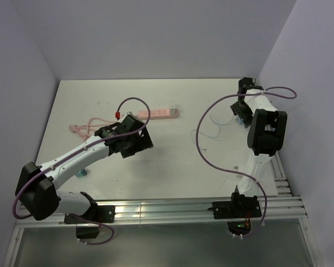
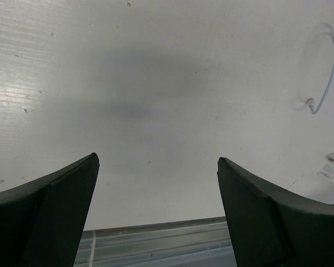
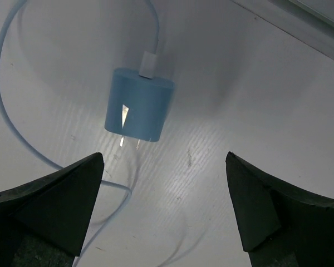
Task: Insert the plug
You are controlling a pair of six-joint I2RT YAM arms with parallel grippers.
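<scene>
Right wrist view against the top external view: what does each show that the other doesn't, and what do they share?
Only the right wrist view: the light-blue plug's prongs pointing toward the open right fingers, nothing gripped. Only the top external view: the pink power strip, its pink cord and the left arm. Both: the light-blue plug and the thin pale cable on the white table.
</scene>
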